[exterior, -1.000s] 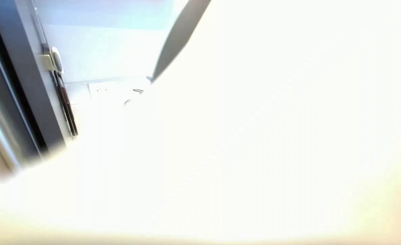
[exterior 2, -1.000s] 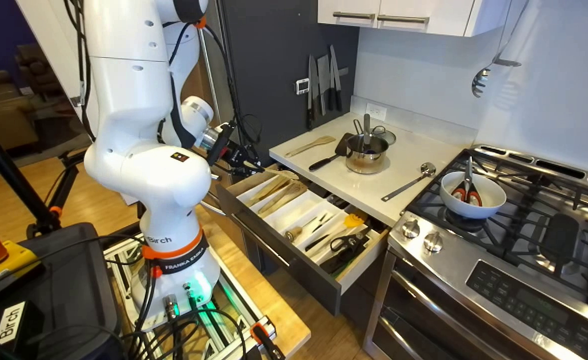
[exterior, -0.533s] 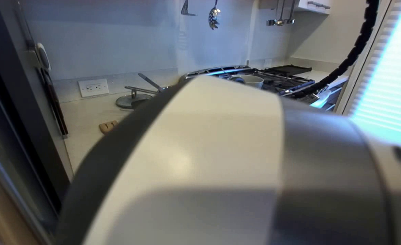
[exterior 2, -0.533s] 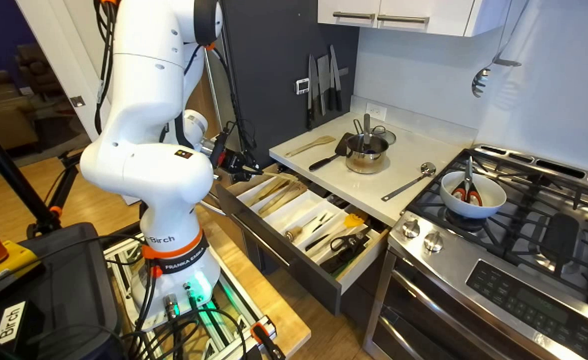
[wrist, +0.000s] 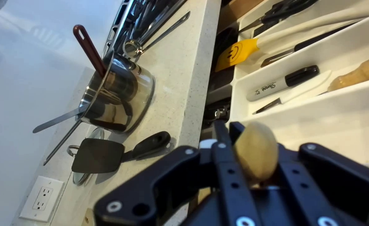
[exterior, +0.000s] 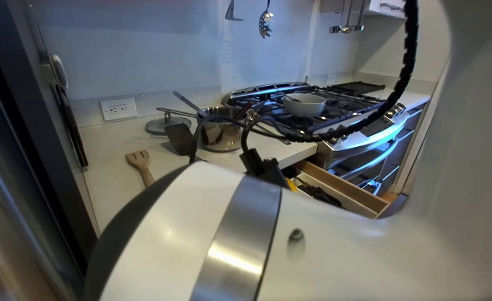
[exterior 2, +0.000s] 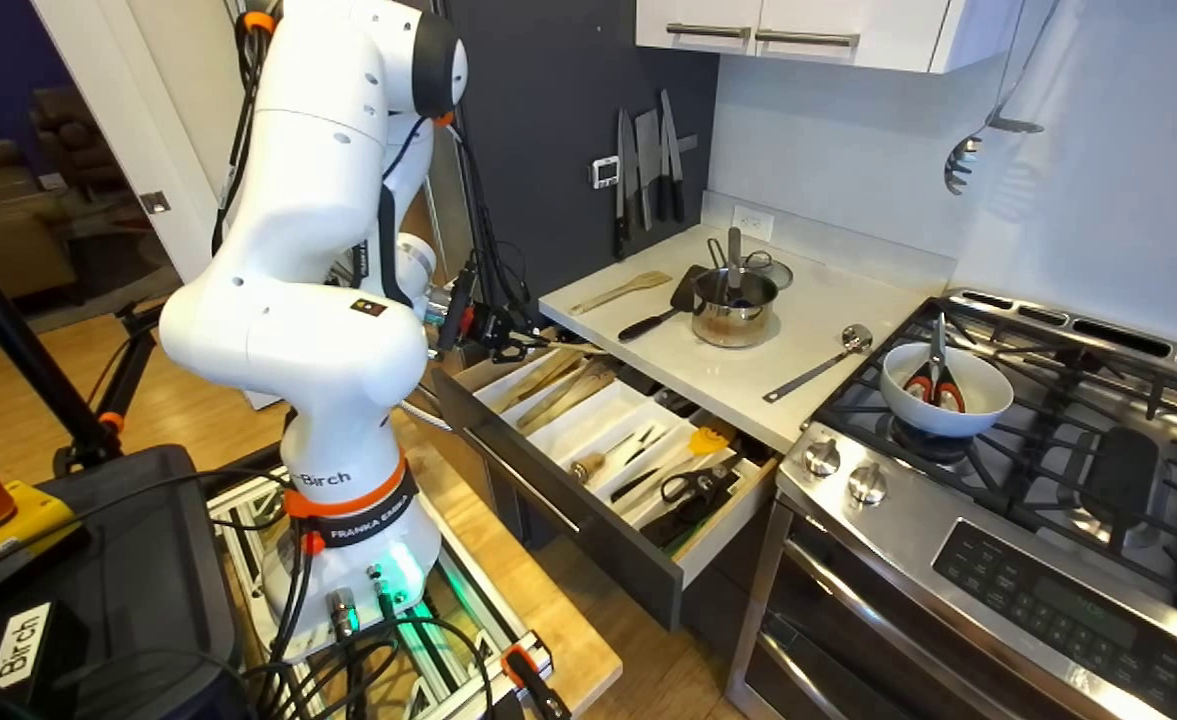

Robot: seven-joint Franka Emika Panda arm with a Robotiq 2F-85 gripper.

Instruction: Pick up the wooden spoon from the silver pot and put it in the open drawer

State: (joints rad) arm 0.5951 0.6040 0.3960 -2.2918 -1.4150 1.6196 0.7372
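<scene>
My gripper [wrist: 229, 128] is shut on the wooden spoon [wrist: 257, 150]; one rounded wooden end stands up between the fingers, towards the wrist camera. In an exterior view the gripper [exterior 2: 540, 343] is over the far-left corner of the open drawer [exterior 2: 538, 505], with the spoon [exterior 2: 580, 348] reaching right from it, low over the drawer's back edge. Whether it touches anything there I cannot tell. The silver pot [exterior 2: 733, 322] stands on the counter, also in the wrist view [wrist: 140, 91], with a dark red and a grey handle sticking out. The arm hides gripper and spoon in an exterior view.
The drawer holds a white divided tray [wrist: 328, 125] with wooden utensils [exterior 2: 563, 395], a marker [wrist: 281, 83] and a yellow spatula [wrist: 237, 53]. On the counter lie a slotted wooden spatula [exterior 2: 623, 290], a black spatula [exterior 2: 663, 315] and a ladle [exterior 2: 828, 365]. A white bowl [exterior 2: 948, 400] stands on the stove.
My gripper has moved a little right and down with the spoon, further over the drawer. The arm has shifted in an exterior view, where counter and pot now show.
</scene>
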